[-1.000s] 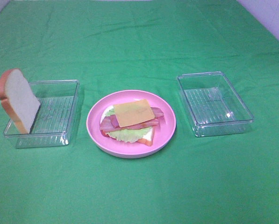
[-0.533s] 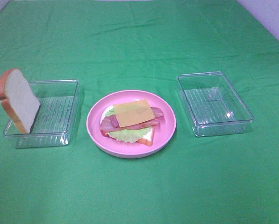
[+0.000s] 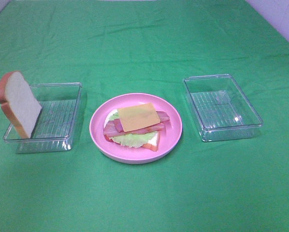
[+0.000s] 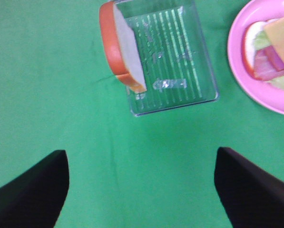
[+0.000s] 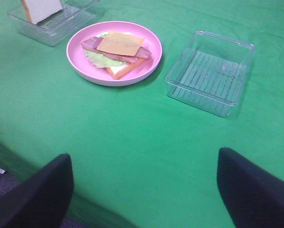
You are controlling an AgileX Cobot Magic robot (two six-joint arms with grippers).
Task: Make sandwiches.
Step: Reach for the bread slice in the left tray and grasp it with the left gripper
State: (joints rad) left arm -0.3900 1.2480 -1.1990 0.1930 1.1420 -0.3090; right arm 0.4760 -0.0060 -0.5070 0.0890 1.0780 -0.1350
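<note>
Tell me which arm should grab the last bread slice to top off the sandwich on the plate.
Left, probably. The bread slice leans in the clear tray on the left side, directly ahead of the open left gripper. The right gripper would have to reach across the pink plate.

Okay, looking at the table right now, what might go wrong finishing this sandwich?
The last bread slice leans on edge against the wall of the left clear tray; a push from the left fingers may topple it or slide the light tray.

The cheese square lies loose and askew on the bacon; setting bread down off-centre might shift it or tip the stack on the pink plate.
</note>
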